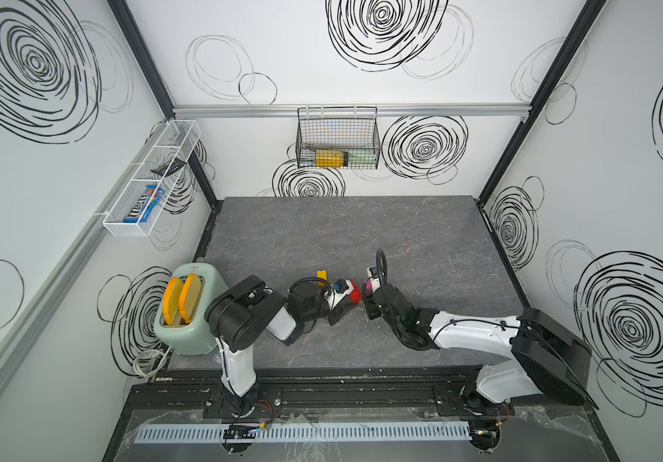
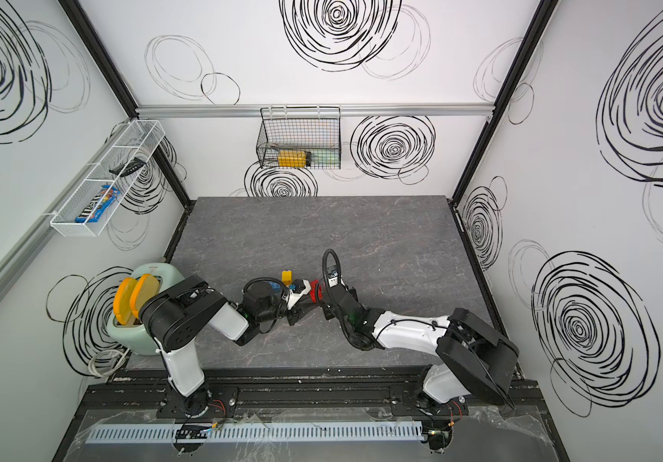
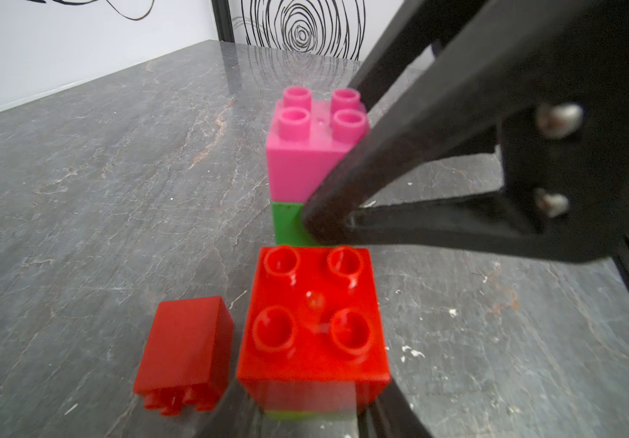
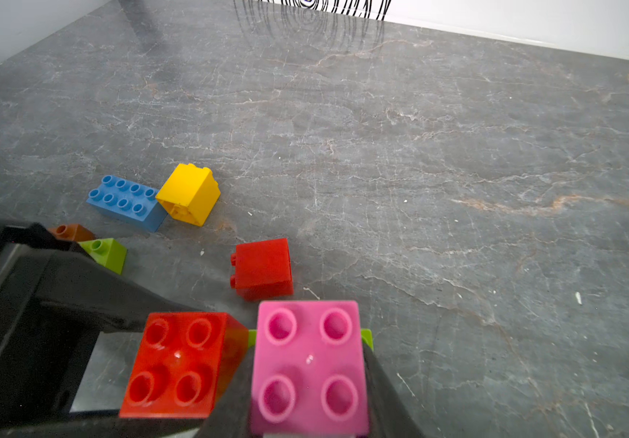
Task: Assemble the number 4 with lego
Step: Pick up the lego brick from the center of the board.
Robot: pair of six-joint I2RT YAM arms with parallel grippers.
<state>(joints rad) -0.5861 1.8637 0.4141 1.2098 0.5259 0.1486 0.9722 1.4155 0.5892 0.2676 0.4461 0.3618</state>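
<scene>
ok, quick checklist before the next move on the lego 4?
1. Right tool clamps green brick under pink brick: ok.
2. Left tool closed on upright red brick: ok.
3. Pink and red stacks joined: cannot tell.
4. Clearance: not ok, tipped red brick lies close beside the upright one.
5. Spares visible, blue brick, yellow brick: ok.

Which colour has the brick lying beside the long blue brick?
Yellow. That brick shows best in the right wrist view.
</scene>
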